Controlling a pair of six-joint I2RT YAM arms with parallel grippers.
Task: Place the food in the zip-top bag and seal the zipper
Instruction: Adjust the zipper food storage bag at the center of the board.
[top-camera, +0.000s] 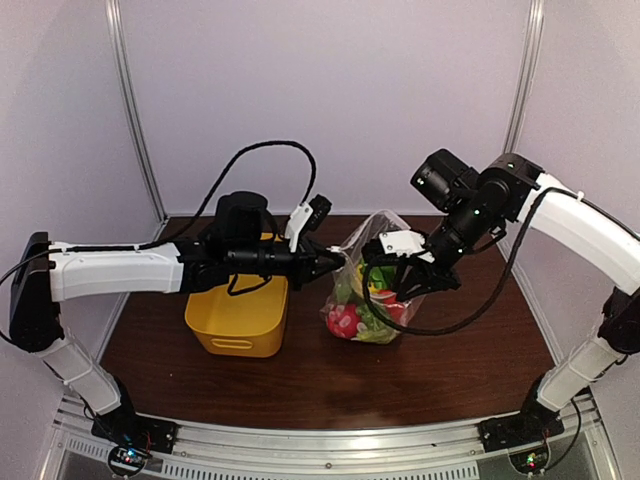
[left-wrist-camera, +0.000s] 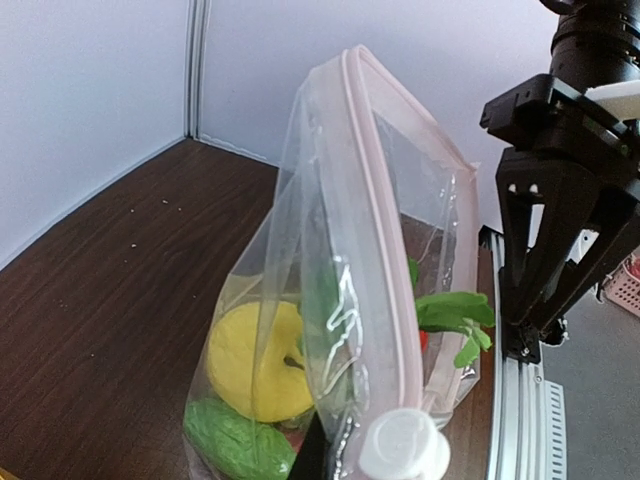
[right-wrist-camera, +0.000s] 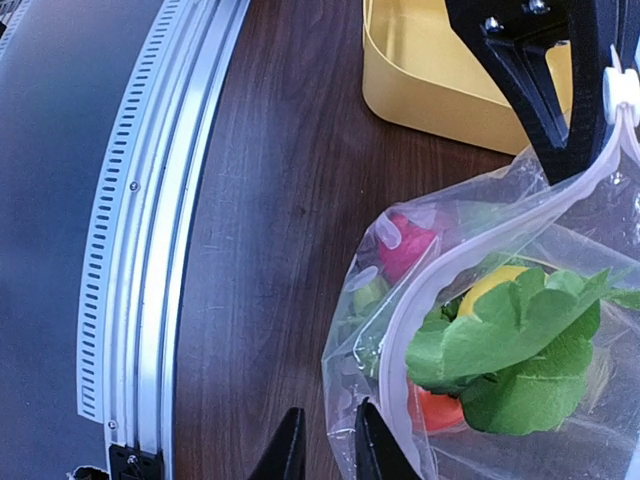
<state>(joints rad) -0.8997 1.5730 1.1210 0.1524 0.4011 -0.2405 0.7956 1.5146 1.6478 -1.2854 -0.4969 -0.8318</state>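
Between the tools runs the zipper (left-wrist-camera: 378, 230): left tool (left-wrist-camera: 355, 450) clamps one end, right tool (right-wrist-camera: 327, 440), barely open, holds nothing.

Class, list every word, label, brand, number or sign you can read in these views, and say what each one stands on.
No readable text.
The zip-top bag and the yellow basket show no print.
The lit boards at the arm bases are too small to read.
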